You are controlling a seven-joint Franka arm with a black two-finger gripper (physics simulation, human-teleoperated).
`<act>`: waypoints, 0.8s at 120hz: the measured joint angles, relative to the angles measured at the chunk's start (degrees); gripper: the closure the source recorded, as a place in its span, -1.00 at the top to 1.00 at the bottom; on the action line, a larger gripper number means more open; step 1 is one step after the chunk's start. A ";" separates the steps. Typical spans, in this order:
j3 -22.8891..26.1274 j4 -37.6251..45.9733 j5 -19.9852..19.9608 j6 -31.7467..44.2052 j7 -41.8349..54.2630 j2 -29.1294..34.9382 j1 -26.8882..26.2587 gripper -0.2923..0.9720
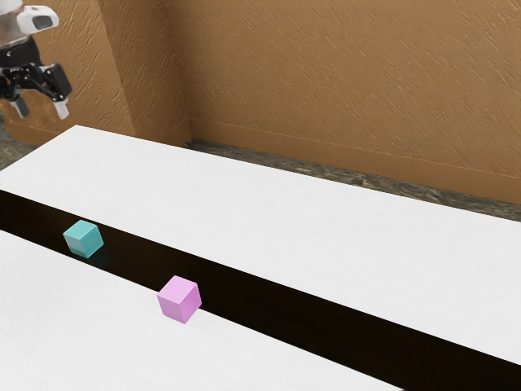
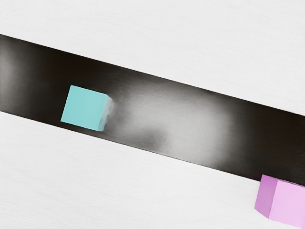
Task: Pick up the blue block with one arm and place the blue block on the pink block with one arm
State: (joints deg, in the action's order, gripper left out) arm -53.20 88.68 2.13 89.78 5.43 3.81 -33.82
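Observation:
A light blue block (image 1: 83,238) rests on the dark stripe of the white table (image 1: 326,228), toward the exterior view's left. A pink block (image 1: 179,299) sits a short way to its right, at the stripe's near edge. The two blocks are apart. High above the table at the exterior view's upper left, my gripper (image 1: 39,107) hangs open with nothing between its fingers, well above the blue block. From the wrist view I look down on the blue block (image 2: 85,108) and a corner of the pink block (image 2: 282,200).
A dark glossy stripe (image 1: 309,318) runs diagonally across the white table. Brown textured walls (image 1: 342,73) stand behind the table, with a strip of speckled floor at their foot.

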 joint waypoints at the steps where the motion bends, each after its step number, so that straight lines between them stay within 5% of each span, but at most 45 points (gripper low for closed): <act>1: 0.42 -0.21 0.02 0.08 -0.13 0.00 -0.78 0.51; 15: 2.43 -1.14 0.25 0.72 -1.73 0.02 -10.11 0.50; 40: -2.79 7.10 2.54 2.83 -3.42 2.55 -9.47 0.50; 65: -6.39 28.78 4.86 21.18 0.29 -0.30 0.76 0.51; 96: -6.36 36.15 0.43 43.49 7.28 -9.07 0.25 0.50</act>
State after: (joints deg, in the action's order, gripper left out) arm -59.56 124.83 2.56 133.27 12.71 -5.25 -33.57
